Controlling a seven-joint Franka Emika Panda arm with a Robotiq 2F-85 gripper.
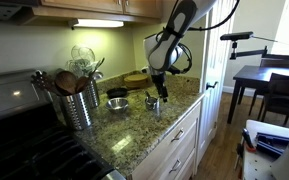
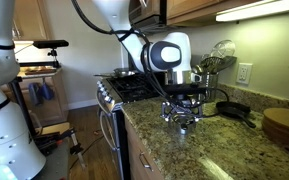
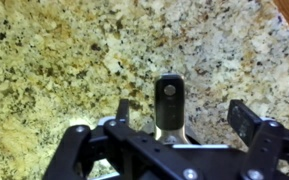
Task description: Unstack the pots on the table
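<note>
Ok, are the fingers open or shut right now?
Open: in the wrist view the fingers stand wide apart either side of a pot handle, not touching it.

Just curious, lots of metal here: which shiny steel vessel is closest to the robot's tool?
The small shiny steel pot right beneath the open tool; the wider steel bowl sits apart, toward the perforated steel utensil holder.

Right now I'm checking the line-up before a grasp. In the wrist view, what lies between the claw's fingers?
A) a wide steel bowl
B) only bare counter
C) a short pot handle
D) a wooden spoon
C: in the wrist view the pot handle lies midway between the spread fingers of the open claw, with the speckled granite table beyond it.
</note>
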